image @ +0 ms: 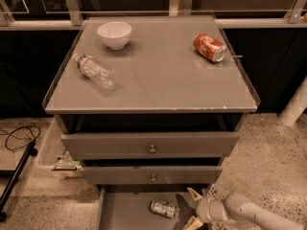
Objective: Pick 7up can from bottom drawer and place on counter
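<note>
The 7up can [162,208], silvery with green markings, lies on its side on the grey floor of the open bottom drawer [125,213]. My gripper [193,209] is at the drawer's right side, just right of the can, open, with one finger [194,194] above and one [192,224] below; it does not touch the can. The counter [163,75] is the glossy grey top of the cabinet above.
On the counter lie a white bowl [114,34] at back left, a clear plastic bottle [94,71] on its side at left, and a red-orange can [209,47] at back right. The two upper drawers [152,148] stand slightly open. A black cable [17,138] lies on the floor at left.
</note>
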Action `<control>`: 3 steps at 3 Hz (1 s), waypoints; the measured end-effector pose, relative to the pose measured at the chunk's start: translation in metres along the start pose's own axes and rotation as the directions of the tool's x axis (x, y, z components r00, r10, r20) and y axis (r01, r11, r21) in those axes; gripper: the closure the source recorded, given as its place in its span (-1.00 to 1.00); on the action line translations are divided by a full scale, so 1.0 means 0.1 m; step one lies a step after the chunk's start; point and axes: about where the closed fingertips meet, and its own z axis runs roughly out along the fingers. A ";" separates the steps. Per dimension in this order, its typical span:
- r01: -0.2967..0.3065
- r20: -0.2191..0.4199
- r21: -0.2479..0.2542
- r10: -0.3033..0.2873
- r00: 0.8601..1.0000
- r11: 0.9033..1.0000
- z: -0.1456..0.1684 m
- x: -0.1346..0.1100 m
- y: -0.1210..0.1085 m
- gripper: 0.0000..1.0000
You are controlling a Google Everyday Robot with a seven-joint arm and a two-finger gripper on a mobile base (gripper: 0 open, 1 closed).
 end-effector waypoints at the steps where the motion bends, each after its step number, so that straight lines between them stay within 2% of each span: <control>1: -0.003 0.006 -0.006 0.003 1.000 1.000 0.04 -0.01 0.01 -1.00; 3: 0.007 0.034 -0.023 -0.006 0.999 1.000 0.60 -0.10 0.05 -1.00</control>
